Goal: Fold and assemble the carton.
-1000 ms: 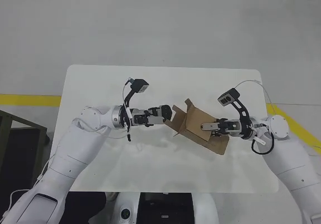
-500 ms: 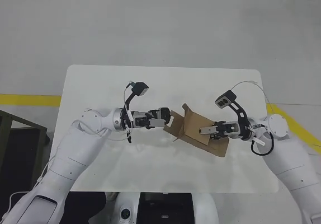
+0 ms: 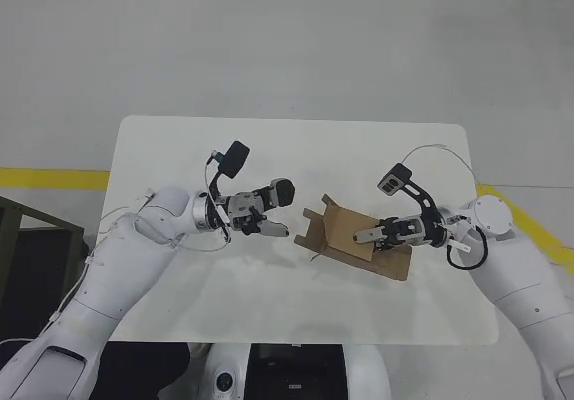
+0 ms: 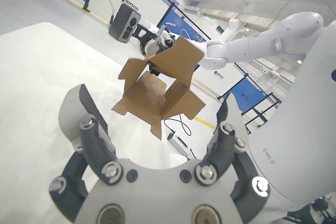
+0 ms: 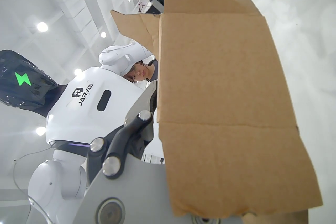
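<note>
The brown carton (image 3: 352,240) is a partly opened sleeve with loose end flaps, hanging tilted just above the table's middle right. My right gripper (image 3: 373,235) is shut on its upper panel from the right side. In the right wrist view that panel (image 5: 223,104) lies across the gripper, and one finger (image 5: 123,134) shows beside it. My left gripper (image 3: 284,208) stands open a short way left of the carton, not touching it. In the left wrist view the carton (image 4: 157,83) floats beyond my open left gripper (image 4: 156,100), its open end turned toward it.
The white table (image 3: 167,290) is bare around the carton, with free room to the left, front and back. A dark frame (image 3: 7,230) stands on the floor off the table's left edge.
My left gripper, still open, has turned and drawn back a little to the left. The carton, still in the right gripper, has dropped lower and lies flatter.
</note>
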Controlling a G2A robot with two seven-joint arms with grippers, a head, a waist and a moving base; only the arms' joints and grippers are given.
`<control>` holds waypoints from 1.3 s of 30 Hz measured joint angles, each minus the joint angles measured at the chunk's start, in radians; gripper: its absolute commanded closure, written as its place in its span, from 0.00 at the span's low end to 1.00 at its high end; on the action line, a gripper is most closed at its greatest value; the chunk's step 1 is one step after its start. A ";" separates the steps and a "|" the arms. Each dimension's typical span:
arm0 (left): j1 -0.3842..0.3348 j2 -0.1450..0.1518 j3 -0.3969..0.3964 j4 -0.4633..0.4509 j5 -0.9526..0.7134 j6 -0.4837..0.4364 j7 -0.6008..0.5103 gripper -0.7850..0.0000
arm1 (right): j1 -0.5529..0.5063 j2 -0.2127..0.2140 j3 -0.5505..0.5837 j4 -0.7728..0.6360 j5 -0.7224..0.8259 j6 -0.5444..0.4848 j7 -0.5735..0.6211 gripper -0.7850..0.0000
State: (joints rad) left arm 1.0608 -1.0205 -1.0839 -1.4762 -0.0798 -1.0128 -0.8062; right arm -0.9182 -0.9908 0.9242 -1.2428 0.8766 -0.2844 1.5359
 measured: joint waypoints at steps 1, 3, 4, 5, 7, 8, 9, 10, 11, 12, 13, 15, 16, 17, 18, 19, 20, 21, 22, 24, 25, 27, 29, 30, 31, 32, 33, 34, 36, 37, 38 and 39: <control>0.007 0.004 -0.017 -0.015 0.010 0.001 -0.001 0.00 | 0.008 0.002 -0.010 0.000 0.010 0.000 0.000 1.00; 0.021 0.010 -0.050 -0.049 0.041 0.001 -0.001 0.00 | 0.025 0.008 -0.029 -0.001 0.031 0.000 0.000 1.00; 0.025 0.012 -0.060 -0.064 0.062 0.001 -0.001 0.00 | 0.031 0.011 -0.037 -0.001 0.038 0.000 0.000 1.00; 0.029 0.015 -0.070 -0.083 0.094 0.001 -0.001 0.00 | 0.040 0.015 -0.047 0.000 0.044 0.000 0.000 1.00; 0.029 0.021 -0.077 -0.113 0.166 0.001 0.000 0.00 | 0.052 0.019 -0.063 0.003 0.050 0.000 0.000 1.00; 0.028 0.024 -0.077 -0.133 0.220 0.001 0.009 0.00 | 0.060 0.022 -0.073 0.004 0.053 0.000 0.000 1.00; 0.028 0.027 -0.076 -0.147 0.261 0.001 0.021 0.00 | 0.067 0.024 -0.081 0.004 0.052 0.000 0.000 1.00; 0.028 0.030 -0.072 -0.159 0.302 0.001 0.038 0.00 | 0.072 0.025 -0.088 0.004 0.052 0.000 0.000 1.00; 0.030 0.034 -0.065 -0.169 0.352 0.001 0.072 0.00 | 0.079 0.027 -0.096 0.003 0.055 0.000 0.000 1.00; 0.030 0.037 -0.058 -0.173 0.390 0.001 0.101 0.00 | 0.084 0.028 -0.101 0.002 0.056 0.000 0.000 1.00; 0.029 0.041 -0.050 -0.174 0.429 0.001 0.132 0.00 | 0.088 0.028 -0.106 0.002 0.056 0.000 0.000 1.00; 0.026 0.052 -0.028 -0.172 0.519 0.001 0.220 0.00 | 0.096 0.029 -0.113 0.002 0.056 0.000 0.000 1.00; 0.025 0.054 -0.022 -0.172 0.550 0.001 0.255 0.00 | 0.098 0.030 -0.114 0.002 0.055 0.000 0.000 1.00; 0.024 0.055 -0.019 -0.171 0.571 0.001 0.279 0.00 | 0.098 0.030 -0.115 0.002 0.054 0.000 0.000 1.00; 0.024 0.055 -0.019 -0.171 0.569 0.001 0.278 0.00 | 0.098 0.030 -0.115 0.002 0.054 0.000 0.000 1.00; 0.024 0.055 -0.020 -0.171 0.562 0.001 0.270 0.00 | 0.098 0.030 -0.114 0.002 0.054 0.000 0.000 1.00; 0.024 0.055 -0.020 -0.171 0.556 0.001 0.263 0.00 | 0.098 0.030 -0.114 0.002 0.054 0.000 0.000 1.00; 0.025 0.055 -0.020 -0.171 0.554 0.001 0.261 0.00 | 0.098 0.030 -0.114 0.002 0.054 0.000 0.000 1.00; 0.025 0.055 -0.020 -0.171 0.554 0.001 0.261 0.00 | 0.098 0.030 -0.114 0.002 0.054 0.000 0.000 1.00; 0.025 0.055 -0.020 -0.171 0.555 0.001 0.261 0.00 | 0.098 0.030 -0.114 0.002 0.054 0.000 0.000 1.00; 0.025 0.055 -0.020 -0.171 0.555 0.001 0.262 0.00 | 0.098 0.030 -0.114 0.002 0.054 0.000 0.000 1.00; 0.025 0.055 -0.020 -0.171 0.555 0.001 0.262 0.00 | 0.098 0.030 -0.114 0.002 0.054 0.000 0.000 1.00; 0.025 0.055 -0.020 -0.171 0.555 0.001 0.262 0.00 | 0.098 0.030 -0.114 0.002 0.054 0.000 0.000 1.00; 0.025 0.055 -0.020 -0.171 0.555 0.001 0.262 0.00 | 0.098 0.030 -0.114 0.002 0.054 0.000 0.000 1.00; 0.025 0.055 -0.020 -0.171 0.555 0.001 0.262 0.00 | 0.098 0.030 -0.114 0.002 0.054 0.000 0.000 1.00; 0.025 0.055 -0.020 -0.171 0.555 0.001 0.262 0.00 | 0.098 0.030 -0.114 0.002 0.054 0.000 0.000 1.00; 0.025 0.055 -0.020 -0.171 0.555 0.001 0.262 0.00 | 0.098 0.030 -0.114 0.002 0.054 0.000 0.000 1.00; 0.025 0.055 -0.020 -0.171 0.555 0.001 0.262 0.00 | 0.098 0.030 -0.114 0.002 0.054 0.000 0.000 1.00; 0.025 0.055 -0.020 -0.171 0.555 0.001 0.262 0.00 | 0.098 0.030 -0.114 0.002 0.054 0.000 0.000 1.00; 0.025 0.055 -0.020 -0.171 0.555 0.001 0.262 0.00 | 0.098 0.030 -0.114 0.002 0.054 0.000 0.000 1.00; 0.028 0.054 -0.020 -0.171 0.552 0.005 0.266 0.00 | 0.096 0.030 -0.114 -0.001 0.053 0.000 -0.002 1.00; 0.038 0.054 -0.016 -0.169 0.546 0.020 0.274 0.00 | 0.090 0.029 -0.113 -0.009 0.045 0.003 -0.016 1.00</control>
State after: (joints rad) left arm 1.0986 -0.9666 -1.0995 -1.6447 0.4662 -0.9924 -0.5322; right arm -0.8283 -0.9616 0.8109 -1.2521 0.9220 -0.2815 1.5194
